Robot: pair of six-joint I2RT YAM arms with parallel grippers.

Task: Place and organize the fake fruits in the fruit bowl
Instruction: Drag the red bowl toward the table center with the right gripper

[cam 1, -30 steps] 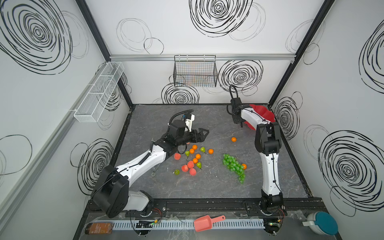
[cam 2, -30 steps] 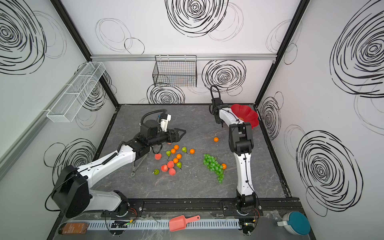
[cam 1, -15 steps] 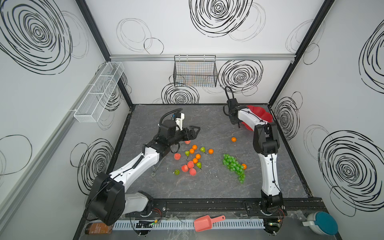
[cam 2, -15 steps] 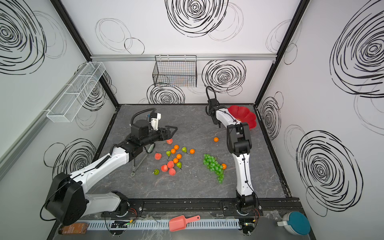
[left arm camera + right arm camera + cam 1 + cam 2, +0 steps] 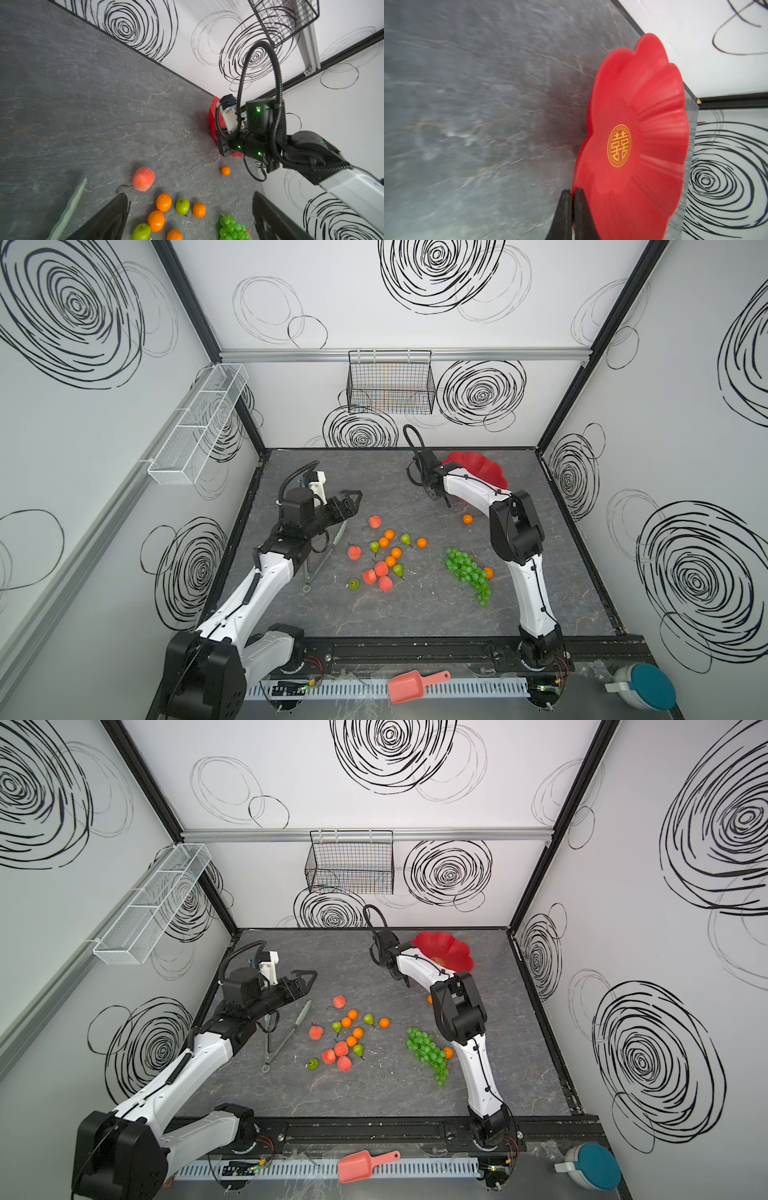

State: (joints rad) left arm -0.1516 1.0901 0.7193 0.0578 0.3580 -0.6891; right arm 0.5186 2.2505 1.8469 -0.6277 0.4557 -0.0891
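1. The right claw [image 5: 572,192] is pressed together on the scalloped rim of the fruit bowl [image 5: 643,99], pinching one petal. Over the last second its jaws finished closing. It has also drawn the dish out of the back right corner, toward the middle of the table [image 5: 415,614].
2. That likely means shorter carries, since the bowl is coming to the fruit. It holds nothing yet, and its gold centre mark is bare. I cannot tell whether the dish slides or rides just clear of the table.
3. A lone orange [image 5: 468,519] sits near this claw, on the base side. If the drag runs that way, the rim could knock it rolling.
4. Farther toward the base, the grapes [image 5: 467,572] lie beside the right arm.
5. The rest of the fake fruits [image 5: 390,561] lie scattered to this claw's left, between the two claws: peaches, oranges and pears.
6. The left claw [image 5: 353,502] is spread wide and empty. It has backed away from above the scatter toward the left wall, which leaves room for the bowl.
7. The tongs [image 5: 291,1031] lie just beside the left claw, at the edge of the scatter, and could snag an incoming dish.
8. The wire basket [image 5: 390,383] and scoop [image 5: 415,684] are well apart from both claws.
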